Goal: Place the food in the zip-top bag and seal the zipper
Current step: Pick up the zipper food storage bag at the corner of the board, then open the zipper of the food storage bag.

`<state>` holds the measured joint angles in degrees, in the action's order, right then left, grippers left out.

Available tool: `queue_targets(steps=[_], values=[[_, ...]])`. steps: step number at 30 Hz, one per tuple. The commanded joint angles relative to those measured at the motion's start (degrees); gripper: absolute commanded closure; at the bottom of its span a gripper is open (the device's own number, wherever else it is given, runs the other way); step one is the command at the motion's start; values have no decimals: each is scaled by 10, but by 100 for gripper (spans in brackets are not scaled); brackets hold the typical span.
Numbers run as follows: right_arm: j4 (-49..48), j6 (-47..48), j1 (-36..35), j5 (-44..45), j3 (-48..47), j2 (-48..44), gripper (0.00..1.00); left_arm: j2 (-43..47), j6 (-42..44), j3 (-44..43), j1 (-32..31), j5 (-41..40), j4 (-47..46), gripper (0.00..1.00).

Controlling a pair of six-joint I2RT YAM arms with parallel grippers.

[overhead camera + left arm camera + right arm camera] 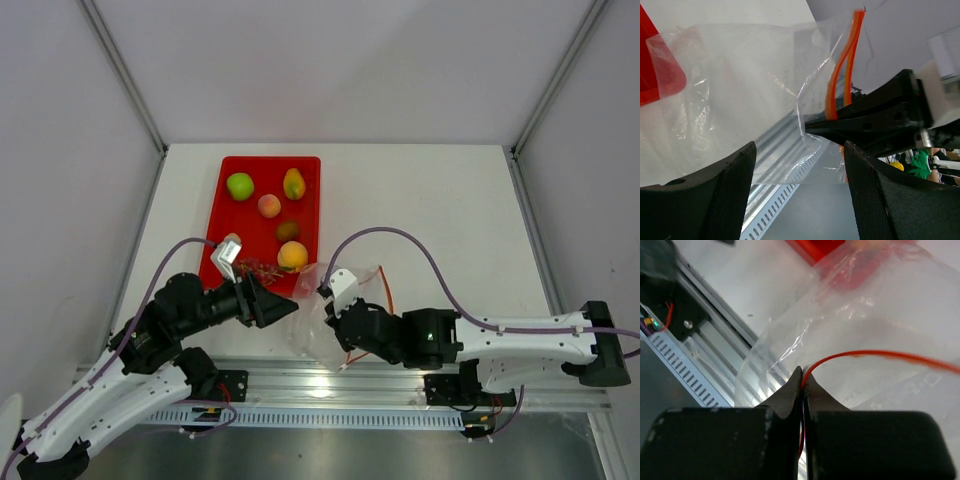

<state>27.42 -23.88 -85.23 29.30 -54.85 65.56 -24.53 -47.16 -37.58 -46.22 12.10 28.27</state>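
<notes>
The zip-top bag (312, 322) hangs clear and crinkled over the table's near edge, just right of the red tray (225, 215). My right gripper (333, 312) (803, 377) is shut on the bag's orange-red zipper (865, 356) (840, 75), holding the mouth edge up. My left gripper (290, 306) (800, 170) stands open just left of the bag, the bag's (740, 90) lower edge ahead of its fingers. The food lies on the tray: green apple (240, 186), mango (294, 184), peach (269, 206), kiwi (288, 231), orange (292, 256), grape bunch (262, 270).
An aluminium rail (400, 380) with a slotted cable duct runs along the near edge under both arms. The right arm's purple cable (400, 235) loops over the table behind the bag. White walls enclose the table on three sides.
</notes>
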Motion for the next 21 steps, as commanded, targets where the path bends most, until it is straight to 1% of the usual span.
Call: queue_targets(steps=[1,2,5,8,9,11,12,13,18,21], values=[[30,4,-21,109,-64,4,100,5,-14,-15,-10,-17,-6,27],[34,6,-23,122,-75,3,100,5,-14,-16,-11,-17,-11,27],[46,25,-24,125,-81,-23,100,2,-15,-14,-14,-19,-20,27],[41,69,-24,94,-66,-58,100,-2,-21,-10,-19,-18,-35,27],[37,83,-24,62,-60,-74,100,-4,-25,-9,-20,-20,-37,28],[30,113,-25,32,-51,-90,100,-11,-29,-13,-31,-28,-44,28],[27,123,-25,0,-43,-98,100,-15,-31,-14,-41,-43,-45,29],[23,131,-26,-12,-40,-113,100,-20,-33,-27,-47,-51,-40,29],[13,150,-27,-37,-25,-141,100,-60,-44,-57,-90,-88,-51,29],[14,151,-27,-54,-24,-134,100,-92,-52,-78,-139,-118,-65,29]])
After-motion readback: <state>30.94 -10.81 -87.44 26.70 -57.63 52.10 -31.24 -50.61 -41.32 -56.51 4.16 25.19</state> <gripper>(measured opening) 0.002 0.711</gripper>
